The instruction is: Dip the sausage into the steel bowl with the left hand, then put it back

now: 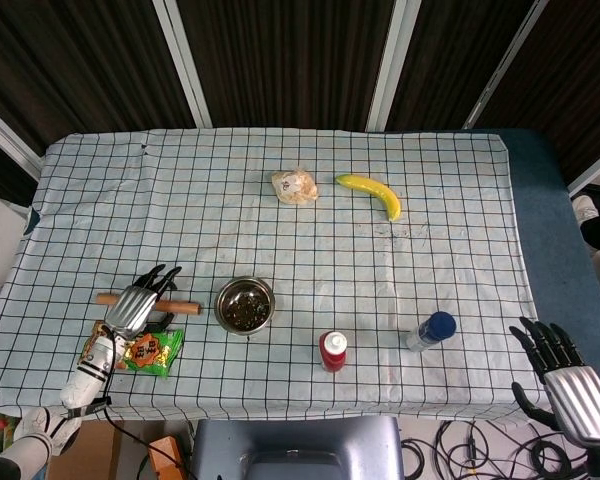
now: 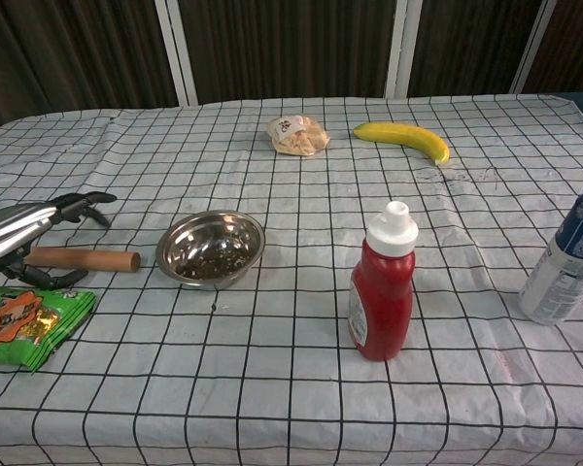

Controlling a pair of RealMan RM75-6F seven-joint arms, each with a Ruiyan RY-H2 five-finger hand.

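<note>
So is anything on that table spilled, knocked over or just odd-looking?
Nothing looks spilled or toppled. The ketchup bottle and blue-capped bottle stand upright. The sausage lies flat on the cloth beside the steel bowl, under the left hand, whose fingers are spread above it. The bowl holds dark bits, all inside it.

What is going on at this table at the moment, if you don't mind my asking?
The left hand hovers with its fingers spread over the sausage, which lies flat on the cloth just left of the steel bowl. It does not appear to be gripping it. A green snack packet sits beside that hand. The right hand waits open off the table's corner, touching nothing.
</note>
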